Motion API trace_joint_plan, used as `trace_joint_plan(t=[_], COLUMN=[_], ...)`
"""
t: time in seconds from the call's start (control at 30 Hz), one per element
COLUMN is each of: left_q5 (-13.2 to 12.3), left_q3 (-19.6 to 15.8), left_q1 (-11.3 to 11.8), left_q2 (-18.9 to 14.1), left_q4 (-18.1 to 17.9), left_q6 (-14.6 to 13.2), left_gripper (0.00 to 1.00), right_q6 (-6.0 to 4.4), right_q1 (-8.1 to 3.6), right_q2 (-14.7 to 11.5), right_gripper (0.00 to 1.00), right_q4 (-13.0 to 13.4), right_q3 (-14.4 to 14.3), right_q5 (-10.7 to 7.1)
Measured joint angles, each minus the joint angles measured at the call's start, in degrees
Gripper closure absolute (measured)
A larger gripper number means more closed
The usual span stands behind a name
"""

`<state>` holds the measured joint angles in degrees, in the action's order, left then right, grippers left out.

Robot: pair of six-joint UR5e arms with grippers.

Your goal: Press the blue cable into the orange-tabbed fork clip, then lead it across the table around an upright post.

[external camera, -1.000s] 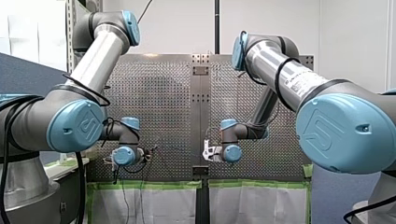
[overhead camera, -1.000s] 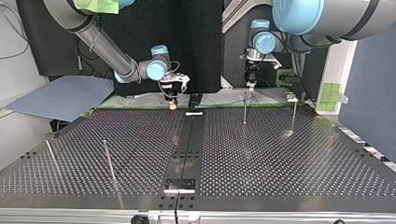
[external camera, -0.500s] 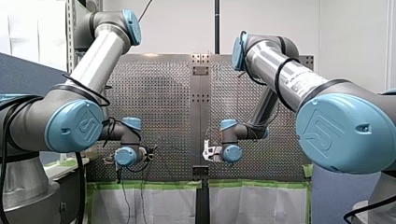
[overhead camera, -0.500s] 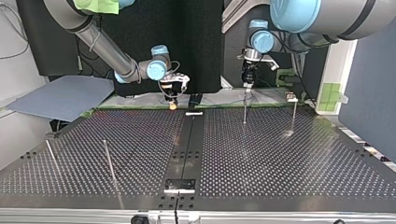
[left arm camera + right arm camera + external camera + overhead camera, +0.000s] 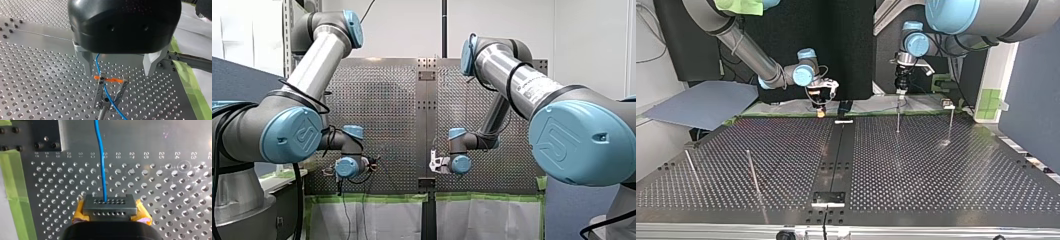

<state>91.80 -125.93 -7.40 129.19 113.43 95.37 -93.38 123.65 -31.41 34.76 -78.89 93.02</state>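
Note:
In the left wrist view the blue cable (image 5: 105,88) runs down between the two metal prongs of the fork clip (image 5: 100,91), just under its orange tabs (image 5: 113,80). My left gripper (image 5: 117,73) hangs open just above the clip, one finger on each side, touching neither clip nor cable. In the top view it (image 5: 900,90) sits over the clip's thin stem (image 5: 898,117). My right gripper (image 5: 110,207), with yellow pads (image 5: 78,212), is shut on the black block at the end of the blue cable (image 5: 103,167), which leads straight ahead of it. In the top view it (image 5: 821,109) is near the table's far edge.
An upright post (image 5: 951,122) stands beside the clip at the top view's right. Two more posts (image 5: 752,170) (image 5: 691,167) stand at that view's near left. Green tape (image 5: 15,185) lines the table edge, and a black centre strip (image 5: 836,150) divides the perforated table.
My left gripper has lifted a little above the clip, still open. My right arm has not moved.

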Motion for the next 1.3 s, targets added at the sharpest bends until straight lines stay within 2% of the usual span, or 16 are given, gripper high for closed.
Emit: trace_joint_plan(t=[0.53, 0.93, 1.3], left_q5=[0.47, -0.42, 4.41], left_q3=[0.04, 3.63, 7.82], left_q1=[-0.44, -3.71, -6.74], left_q2=[-0.05, -0.05, -0.04], left_q4=[0.73, 5.14, 8.27], left_q6=[-0.75, 1.22, 1.63], left_gripper=[0.00, 0.00, 0.00], right_q6=[0.08, 0.11, 0.11], right_q1=[0.02, 0.19, 0.23], right_q2=[0.06, 0.07, 0.10], right_gripper=[1.00, 1.00, 1.00], right_q4=[-0.09, -0.20, -0.21], right_q3=[0.00, 0.00, 0.00], right_q5=[-0.06, -0.16, -0.18])
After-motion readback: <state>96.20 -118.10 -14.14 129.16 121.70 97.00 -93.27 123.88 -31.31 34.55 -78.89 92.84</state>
